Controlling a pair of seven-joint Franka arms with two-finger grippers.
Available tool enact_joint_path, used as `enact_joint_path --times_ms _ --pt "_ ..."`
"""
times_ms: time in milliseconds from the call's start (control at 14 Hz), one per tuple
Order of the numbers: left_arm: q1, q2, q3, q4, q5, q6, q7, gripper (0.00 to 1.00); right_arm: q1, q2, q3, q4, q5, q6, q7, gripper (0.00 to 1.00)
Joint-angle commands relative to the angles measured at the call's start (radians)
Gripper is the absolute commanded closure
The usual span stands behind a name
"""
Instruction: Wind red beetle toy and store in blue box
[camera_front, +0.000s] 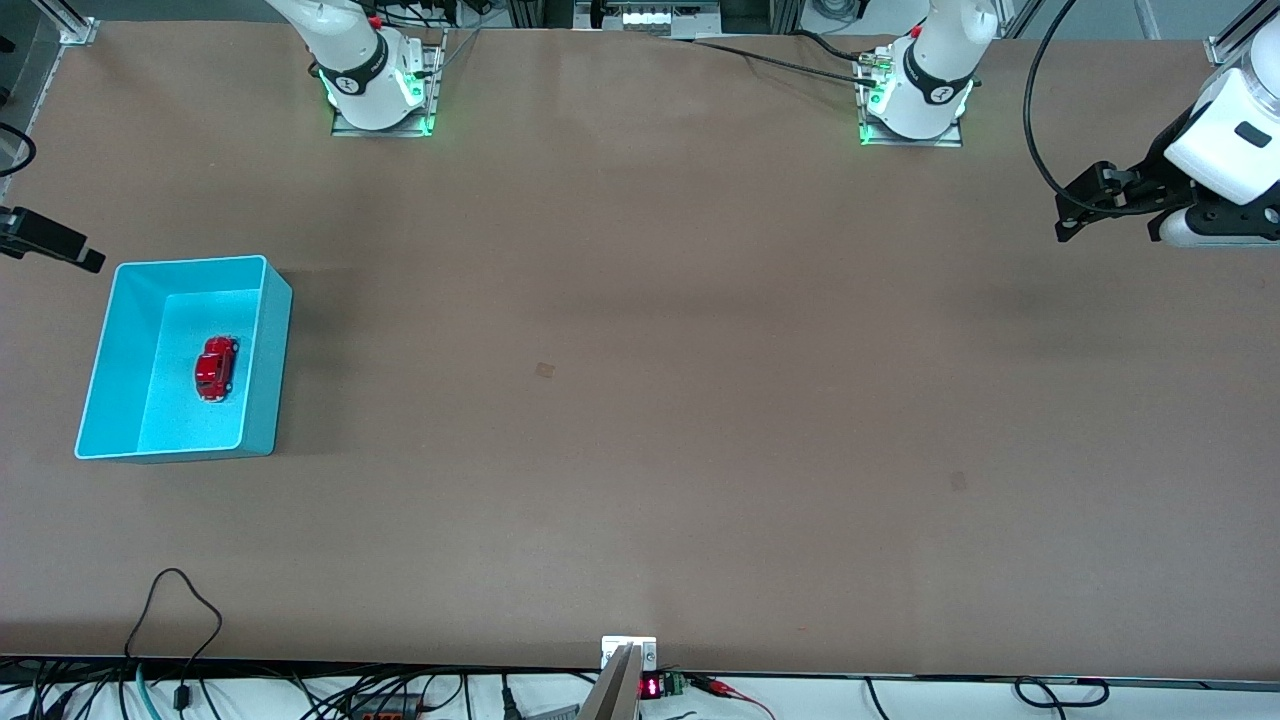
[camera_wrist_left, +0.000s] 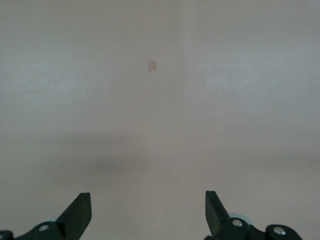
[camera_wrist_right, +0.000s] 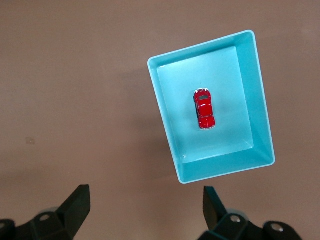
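The red beetle toy (camera_front: 215, 367) lies on the floor of the blue box (camera_front: 262, 300), which stands at the right arm's end of the table. In the right wrist view the toy (camera_wrist_right: 204, 109) sits near the middle of the box (camera_wrist_right: 167, 105), seen from high above. My right gripper (camera_wrist_right: 146, 197) is open and empty, high over the table beside the box; in the front view only a dark part of its hand (camera_front: 50, 243) shows at the edge. My left gripper (camera_front: 1068, 215) is open and empty over the left arm's end of the table, with only bare table under it (camera_wrist_left: 147, 200).
The brown table has a small tan patch (camera_front: 545, 370) near its middle, which also shows in the right wrist view. Cables and a small display (camera_front: 650, 687) lie along the table's edge nearest the front camera.
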Motion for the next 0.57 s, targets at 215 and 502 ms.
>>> enact_joint_path --times_ms 215,502 --pt "0.004 0.005 0.0 0.025 -0.014 -0.022 -0.005 0.0 0.053 -0.038 0.008 -0.067 -0.089 0.002 -0.015 0.0" --pt "0.002 0.005 0.0 0.025 -0.014 -0.022 -0.005 0.0 0.052 -0.143 0.006 -0.248 -0.089 0.169 -0.016 0.0"
